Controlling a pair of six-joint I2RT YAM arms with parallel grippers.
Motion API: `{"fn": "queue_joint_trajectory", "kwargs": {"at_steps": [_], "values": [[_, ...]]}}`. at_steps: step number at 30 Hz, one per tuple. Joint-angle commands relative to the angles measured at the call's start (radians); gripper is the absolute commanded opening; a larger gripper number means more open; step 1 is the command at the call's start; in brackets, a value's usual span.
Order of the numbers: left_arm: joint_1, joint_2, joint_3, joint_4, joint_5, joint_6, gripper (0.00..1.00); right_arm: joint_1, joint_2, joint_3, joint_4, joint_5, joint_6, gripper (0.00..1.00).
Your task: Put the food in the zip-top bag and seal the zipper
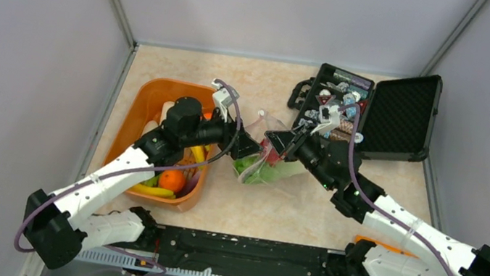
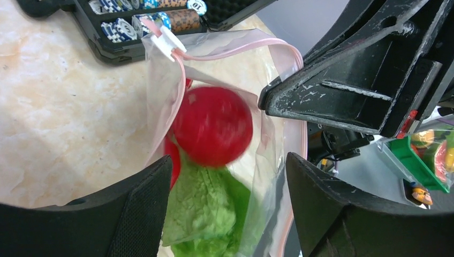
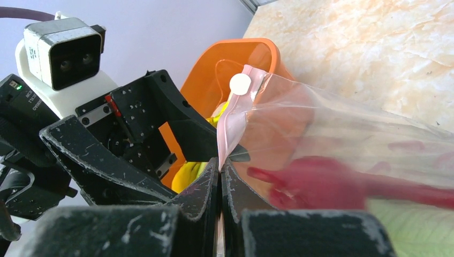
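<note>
The right jaws are clenched on the pink zipper (image 3: 222,134) at the mouth of the bag (image 3: 348,128), which is held open. The left jaws are spread wide, released, right at that mouth. Just past them, inside the bag, a blurred red ball (image 2: 212,126) is seen above a green leaf (image 2: 203,214). Beyond both jaws the black case (image 1: 399,117) lies open on the bench (image 1: 246,211). Behind the left jaws stands the orange tub (image 1: 148,102) with bananas (image 1: 153,190).
</note>
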Motion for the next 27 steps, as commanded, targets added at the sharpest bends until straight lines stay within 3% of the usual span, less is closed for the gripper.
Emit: {"fn": "queue_joint_trajectory", "kwargs": {"at_steps": [1, 9, 13, 18, 21, 27], "values": [[-0.004, 0.003, 0.045, 0.022, 0.066, 0.011, 0.77, -0.011, -0.021, 0.005, 0.041, 0.002, 0.005, 0.0], [-0.003, -0.057, 0.075, -0.036, 0.016, 0.05, 0.78, -0.014, -0.021, -0.002, 0.041, 0.014, 0.005, 0.0], [-0.004, -0.107, 0.15, -0.149, -0.001, 0.076, 0.78, -0.014, -0.022, -0.002, 0.024, 0.031, 0.001, 0.0], [-0.003, -0.146, 0.164, -0.325, -0.232, 0.18, 0.83, -0.013, -0.021, -0.009, 0.032, 0.044, 0.005, 0.0], [-0.003, -0.111, 0.184, -0.453, -0.302, 0.22, 0.83, -0.014, -0.021, -0.005, 0.029, 0.043, 0.005, 0.0], [-0.002, -0.045, 0.159, -0.476, -0.245, 0.245, 0.78, -0.013, -0.026, -0.006, 0.03, 0.043, 0.006, 0.0]]}}
